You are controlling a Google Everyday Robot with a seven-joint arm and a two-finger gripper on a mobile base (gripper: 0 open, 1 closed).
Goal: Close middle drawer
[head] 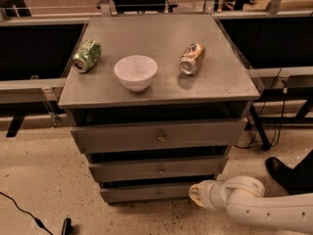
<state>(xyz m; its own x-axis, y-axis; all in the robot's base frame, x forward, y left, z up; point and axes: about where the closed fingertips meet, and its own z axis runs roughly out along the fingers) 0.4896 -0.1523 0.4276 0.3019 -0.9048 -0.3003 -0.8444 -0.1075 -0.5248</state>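
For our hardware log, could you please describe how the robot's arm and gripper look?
The arm is glossy white, built of thick rounded segments with a bulbous joint; no cables or markings show. The gripper, low by the right end of the bottom drawer, looks pale cream.

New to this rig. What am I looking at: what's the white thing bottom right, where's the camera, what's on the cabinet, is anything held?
The white thing is the robot's single arm, coming in from the lower right. Its gripper is the pale tip, low by the right end of the lowest drawer front. Nothing is visibly held. There is one camera view, looking down at the cabinet's front from above. On the grey cabinet top are a green can on its side, a white bowl standing upright, and a brownish can on its side. The job concerns the middle drawer, which sticks out slightly, with a dark gap above it.
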